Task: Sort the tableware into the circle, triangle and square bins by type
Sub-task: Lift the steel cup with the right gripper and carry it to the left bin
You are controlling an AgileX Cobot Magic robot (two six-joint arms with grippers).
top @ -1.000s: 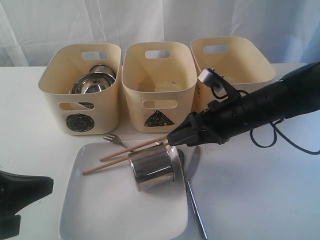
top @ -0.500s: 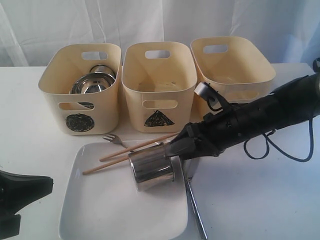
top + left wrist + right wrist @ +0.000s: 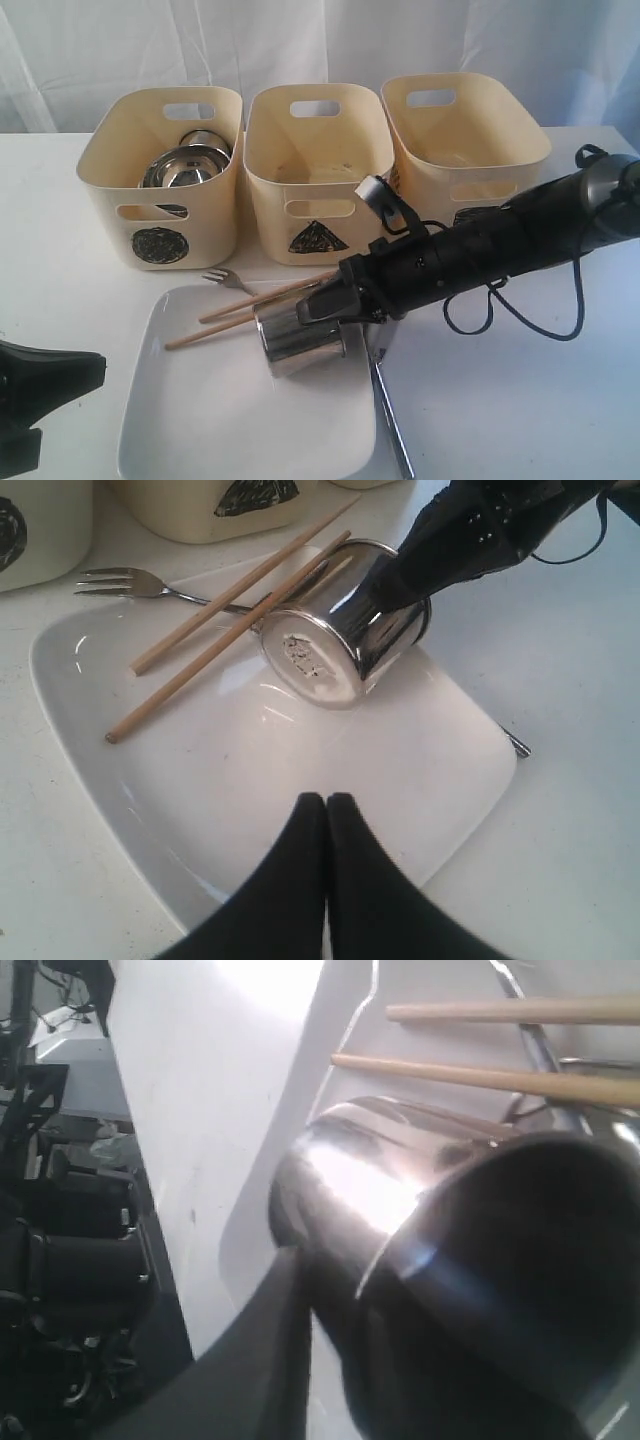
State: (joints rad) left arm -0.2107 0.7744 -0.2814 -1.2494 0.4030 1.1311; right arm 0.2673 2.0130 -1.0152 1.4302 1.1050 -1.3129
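Mug on side at far-right corner of plate, mouth facing right jaws clamped on its rim; left jaws shut, farther off.

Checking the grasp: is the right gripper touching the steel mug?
Touching. In the right wrist view a finger of the right gripper presses against the steel mug.

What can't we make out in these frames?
Right pincer tips: exterior view, behind the mug rim; grip unclear.
Rightmost bin mark: exterior view, mostly covered by the right arm.
Knife far end: exterior view, under arm and mug.
Fork handle: exterior and left wrist views, under chopsticks and mug.
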